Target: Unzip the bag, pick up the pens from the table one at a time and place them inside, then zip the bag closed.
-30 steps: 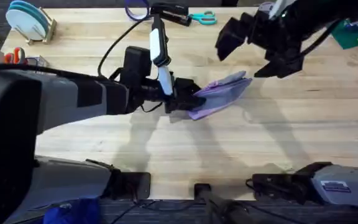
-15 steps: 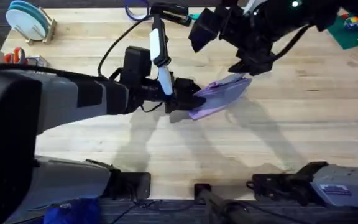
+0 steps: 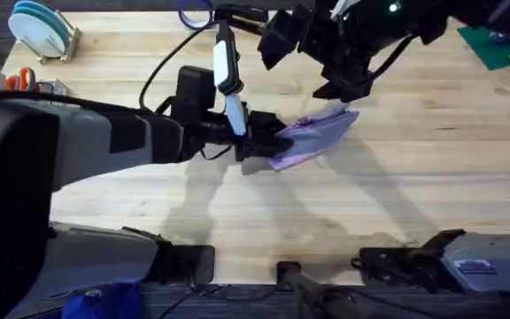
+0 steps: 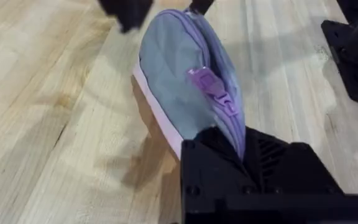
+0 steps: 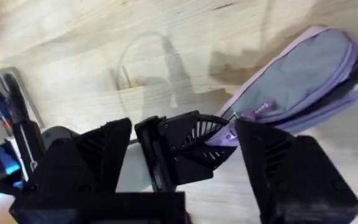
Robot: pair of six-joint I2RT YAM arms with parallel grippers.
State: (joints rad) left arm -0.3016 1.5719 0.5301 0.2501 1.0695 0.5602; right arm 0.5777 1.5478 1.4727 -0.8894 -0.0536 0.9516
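1. The left arm reaches from the lower left across the middle of the overhead view, large and dark, stretched out nearly level over the counter.
2. The left end effector (image 3: 268, 142) sits at mid-counter, its black fingers (image 4: 253, 168) clamped onto one end of the bag (image 3: 317, 133).
3. The right arm comes across the far side of the counter, raised and blurred.
4. The right end effector (image 3: 326, 62) hangs above the bag's far end, its fingers (image 5: 284, 168) spread wide apart, gripping nothing.

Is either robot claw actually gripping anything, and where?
The left gripper pinches one end of the purple pencil pouch, by the zipper. The right gripper is open, holding nothing.
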